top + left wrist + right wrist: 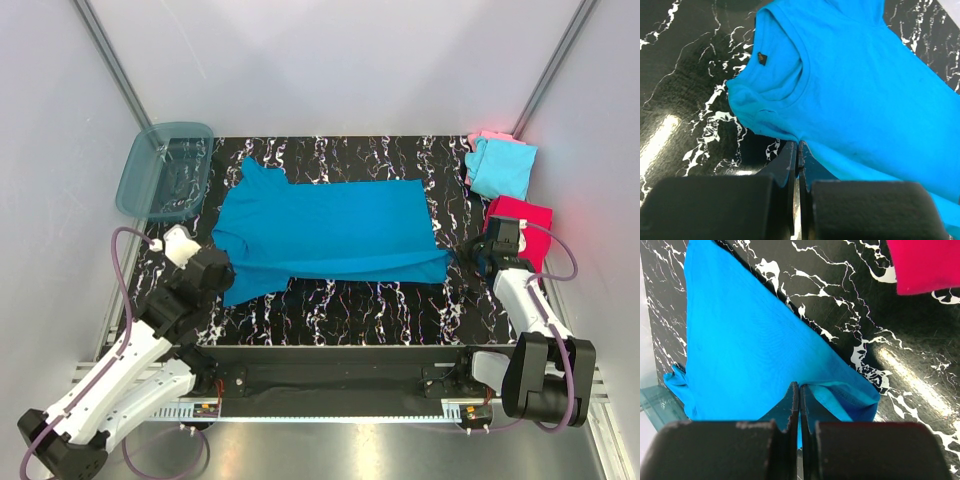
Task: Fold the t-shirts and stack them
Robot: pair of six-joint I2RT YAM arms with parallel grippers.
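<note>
- Only the left wrist view shows the collar tag (762,58); the left fingers (788,165) pinch the teal-blue t-shirt (865,100) nearby.
- The hem is clamped in the right fingers (793,402); the shirt lies left-right, collar leftward.

On table (340,305): spread t-shirt (325,232) centre, tub (165,170) back-left, other t-shirts (503,170) right.

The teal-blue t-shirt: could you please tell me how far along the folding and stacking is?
Done: the light cyan shirt lies folded on the pale pink shirt, the magenta-red shirt folded nearby. In hand: the left fingers and right fingers grip the near edge of the teal-blue t-shirt. Left: finishing its folds and stacking it.
</note>
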